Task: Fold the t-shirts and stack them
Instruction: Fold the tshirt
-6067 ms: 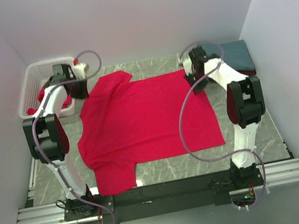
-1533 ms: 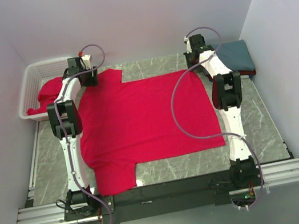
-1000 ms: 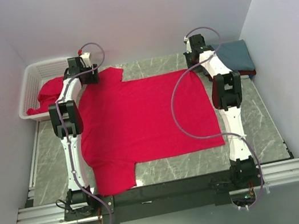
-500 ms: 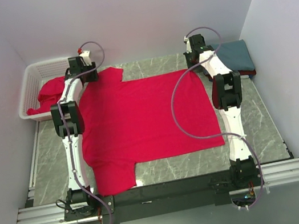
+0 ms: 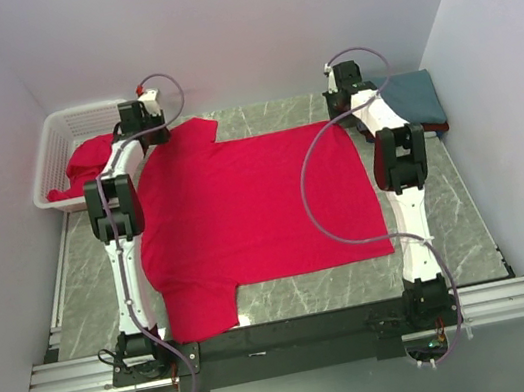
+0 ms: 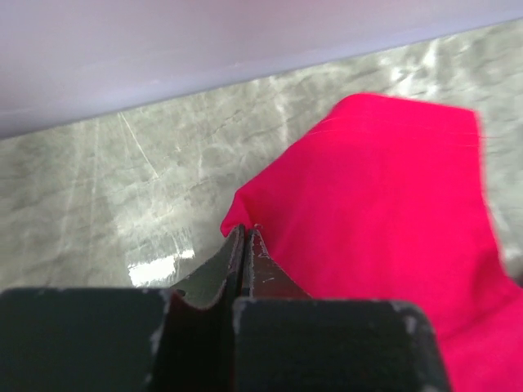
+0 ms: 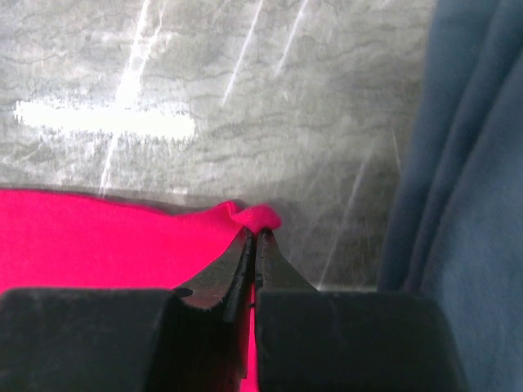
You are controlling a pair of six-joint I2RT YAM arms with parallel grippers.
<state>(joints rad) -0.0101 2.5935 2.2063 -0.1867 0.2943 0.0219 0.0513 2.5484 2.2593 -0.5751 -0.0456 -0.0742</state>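
Note:
A bright red t-shirt (image 5: 256,217) lies spread flat on the grey marble table. My left gripper (image 5: 152,134) is at its far left sleeve, shut on the cloth edge (image 6: 245,214). My right gripper (image 5: 341,106) is at its far right corner, shut on a puckered bit of red hem (image 7: 257,218). A folded slate teal-blue t-shirt (image 5: 416,100) lies at the far right on a darker red one; it also shows in the right wrist view (image 7: 466,163). More red cloth (image 5: 84,166) fills the white basket.
The white lattice basket (image 5: 49,142) stands at the far left against the wall. White walls close in on the left, back and right. Bare marble (image 5: 84,278) shows left of the shirt and at the near right (image 5: 453,243).
Since six seconds ago both arms have stretched to the far corners of the shirt. Over the last second the left gripper has shifted slightly; the far left sleeve has been drawn outward.

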